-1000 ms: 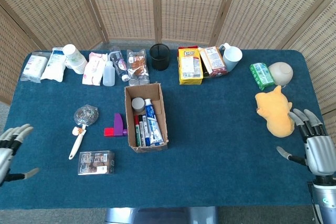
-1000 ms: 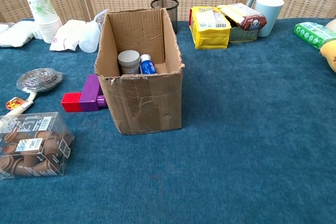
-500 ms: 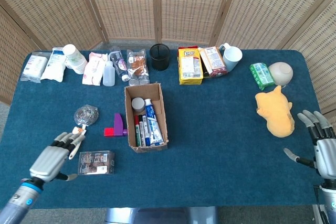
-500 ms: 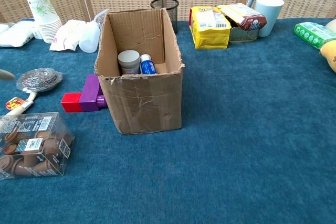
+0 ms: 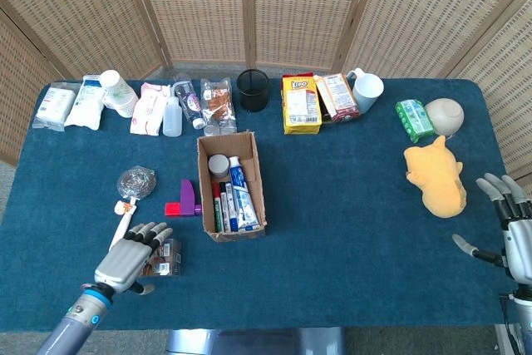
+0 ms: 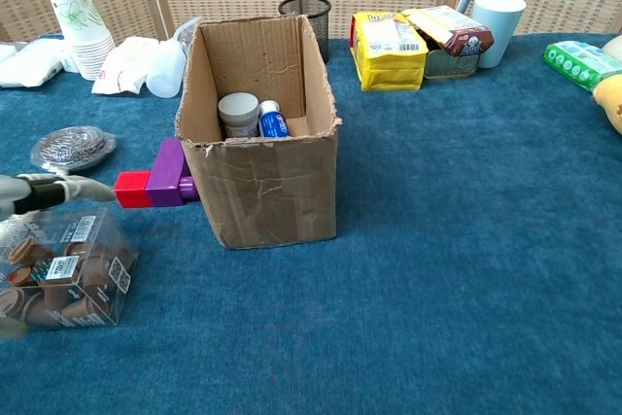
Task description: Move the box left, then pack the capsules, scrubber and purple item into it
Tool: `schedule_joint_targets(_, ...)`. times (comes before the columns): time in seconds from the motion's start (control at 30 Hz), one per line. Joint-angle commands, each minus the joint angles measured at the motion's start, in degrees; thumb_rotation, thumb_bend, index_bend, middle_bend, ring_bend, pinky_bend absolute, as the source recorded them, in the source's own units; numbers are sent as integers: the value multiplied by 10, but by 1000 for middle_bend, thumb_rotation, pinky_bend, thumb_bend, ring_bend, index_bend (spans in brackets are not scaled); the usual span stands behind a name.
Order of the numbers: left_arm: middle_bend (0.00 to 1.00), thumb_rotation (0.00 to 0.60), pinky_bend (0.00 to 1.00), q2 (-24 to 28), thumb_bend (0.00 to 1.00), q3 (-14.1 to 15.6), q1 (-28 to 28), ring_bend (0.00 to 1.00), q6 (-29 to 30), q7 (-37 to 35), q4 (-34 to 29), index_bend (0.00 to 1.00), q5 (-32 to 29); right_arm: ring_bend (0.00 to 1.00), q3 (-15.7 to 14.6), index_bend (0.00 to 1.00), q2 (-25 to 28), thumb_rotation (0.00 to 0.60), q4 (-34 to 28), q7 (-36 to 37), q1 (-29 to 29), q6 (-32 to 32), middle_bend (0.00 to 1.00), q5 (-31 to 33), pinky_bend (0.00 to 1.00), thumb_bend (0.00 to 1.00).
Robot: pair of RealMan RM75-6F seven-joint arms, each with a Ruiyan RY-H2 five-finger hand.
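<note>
— Both hands are ours to account for. Where do we stand?

— Our left hand (image 5: 129, 261) hovers over the capsules (image 5: 158, 258), fingers spread above the clear pack. We cannot tell whether it touches the pack; we see no grip on it. Our right hand (image 5: 514, 237) waits at the far right edge of the bench (image 5: 349, 230), fingers apart and holding nothing.

— And outward from the left hand?

— Just beyond the capsules lies the scrubber (image 5: 135, 181), its white handle pointing toward our hand. Beside it sits the purple item (image 6: 168, 171), joined to a red block, touching the left wall of the box (image 5: 230, 186).

— How far along do we judge ourselves?

— Early. The box stands near the bench's middle, already holding tubes, pens and a small jar. We cannot tell from this alone whether its move to the left is done. None of the three items is inside, so all of the packing remains. We seem to be starting on the capsules.

— Anything to watch?

— The purple item hugs the box wall, so we will need care reaching it.
</note>
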Motion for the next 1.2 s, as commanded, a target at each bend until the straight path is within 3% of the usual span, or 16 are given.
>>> schedule_joint_targets(0.03,354,600,480,-27,30,-2,-6,318,24,32,9,269,-23,0,1,142,0,600,1,2,-1,-1,52,-1,136,0)
schedule_joint_targets(0.1,437,600,521,-30,45,-5,-6,391,36,31,8,316,-21,0,2,143,0,600,1,5,-1,-3,53,-1,136,0)
schedule_joint_targets(0.2,467,600,538,-18,51,-10,-2,417,54,5,4,344,3,0,4,143,0,600,2,7,-2,-4,53,-2,137,0)
schedule_joint_targets(0.47,465,600,539,112,51,-32,9,416,101,-136,-68,343,101,0,8,148,0,600,-1,8,-4,-5,55,-7,137,0)
schedule_joint_targets(0.6,470,600,538,175,51,-67,0,414,144,-174,-76,364,194,0,8,150,0,600,-2,6,-5,-7,56,-10,137,0)
schedule_joint_targets(0.7,468,600,538,196,49,-89,-14,412,155,-181,-58,375,231,0,8,151,0,600,-2,5,-5,-7,56,-11,136,0)
schedule_joint_targets(0.97,420,600,538,190,31,-144,-79,374,130,-159,-2,362,254,0,9,154,0,600,-6,-2,-6,-6,56,-18,137,0)
schedule_joint_targets(1.2,398,600,552,137,17,-142,-141,352,79,-146,93,341,315,0,11,154,0,600,-8,-9,-7,-7,56,-19,136,0)
